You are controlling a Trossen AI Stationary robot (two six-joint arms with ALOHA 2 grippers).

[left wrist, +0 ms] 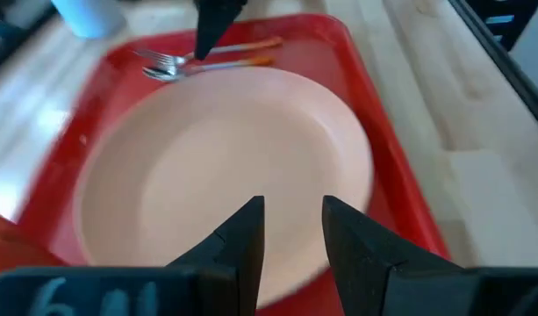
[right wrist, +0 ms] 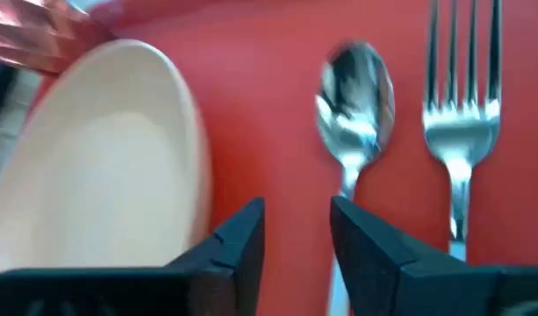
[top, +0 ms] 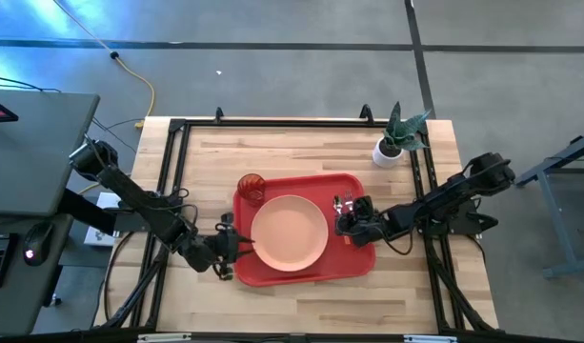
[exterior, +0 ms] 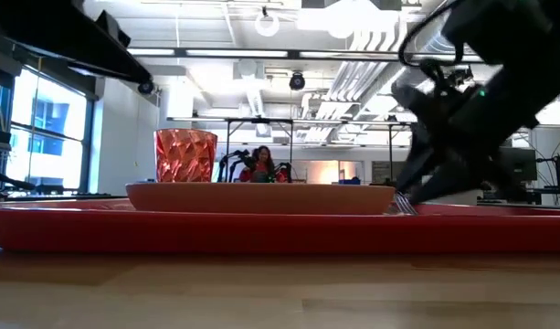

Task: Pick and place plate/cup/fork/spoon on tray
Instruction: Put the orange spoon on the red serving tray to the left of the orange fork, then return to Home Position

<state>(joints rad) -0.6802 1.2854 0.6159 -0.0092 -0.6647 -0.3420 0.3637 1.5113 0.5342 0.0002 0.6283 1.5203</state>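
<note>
The red tray (top: 353, 262) lies at the table's middle. The peach-pink plate (top: 289, 232) rests flat in it. The red-orange cup (top: 251, 186) stands upright at the tray's far left corner and also shows in the low view (exterior: 184, 155). The spoon (right wrist: 355, 92) and the fork (right wrist: 462, 132) lie side by side on the tray's right part. My left gripper (top: 236, 246) is open at the tray's left edge, its fingertips (left wrist: 290, 224) over the plate's left rim. My right gripper (top: 352, 225) is open just above the tray (right wrist: 297, 224), beside the spoon's handle.
A white pot with a green plant (top: 392, 143) stands at the table's far right. Black frame rails (top: 272, 122) run along the far and side edges. Bare wood lies at the far and near parts of the table. A person (exterior: 261, 164) shows far off in the room.
</note>
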